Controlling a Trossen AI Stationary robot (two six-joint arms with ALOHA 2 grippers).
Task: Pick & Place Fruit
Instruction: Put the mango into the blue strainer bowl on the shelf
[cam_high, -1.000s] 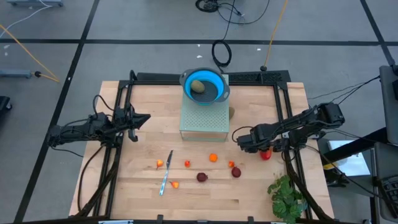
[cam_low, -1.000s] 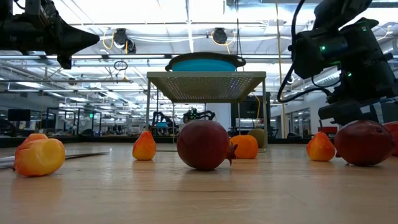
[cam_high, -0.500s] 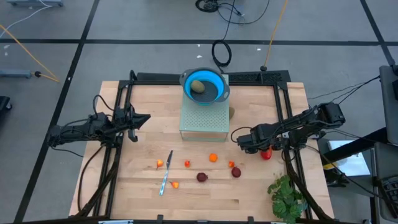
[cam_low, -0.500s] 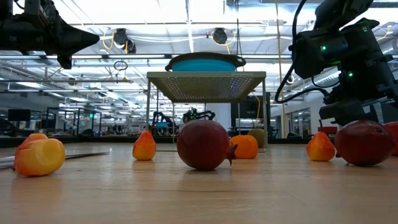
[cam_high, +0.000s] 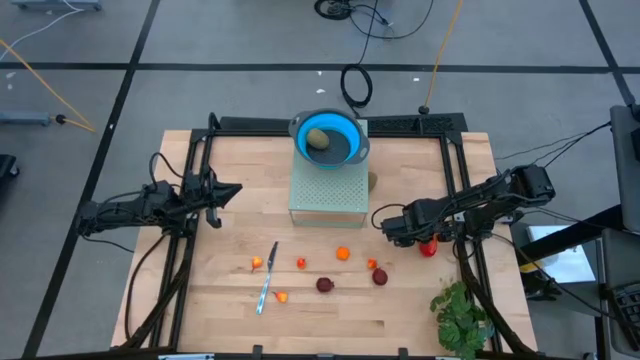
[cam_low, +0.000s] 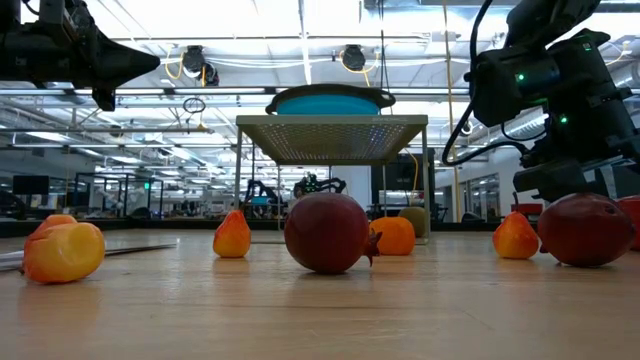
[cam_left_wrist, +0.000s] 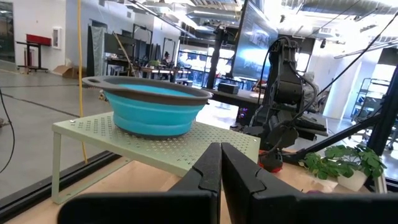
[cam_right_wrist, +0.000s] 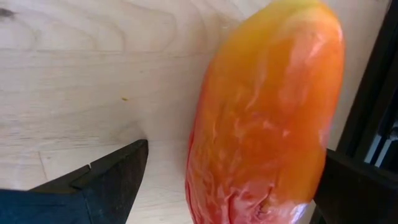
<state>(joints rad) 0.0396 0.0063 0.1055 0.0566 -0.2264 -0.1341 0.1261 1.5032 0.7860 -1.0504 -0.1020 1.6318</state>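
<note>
Right gripper (cam_high: 427, 241), jaws wide open, straddles the red-orange-yellow oblong fruit (cam_right_wrist: 261, 118) at the worktop's (cam_high: 200, 300) right; left gripper (cam_high: 232, 190), jaws closed, waits left.

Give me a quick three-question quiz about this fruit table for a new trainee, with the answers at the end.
1. True or false: the left gripper is shut and holds nothing.
2. Where does the blue bowl stand? A) on the pale green perforated stand B) on the bare table C) beside the green plant
3. Fill in: the open fingers of the right gripper flank the large red-orange-yellow ____.

Key: 1 true. 2 A. 3 oblong fruit.
</note>
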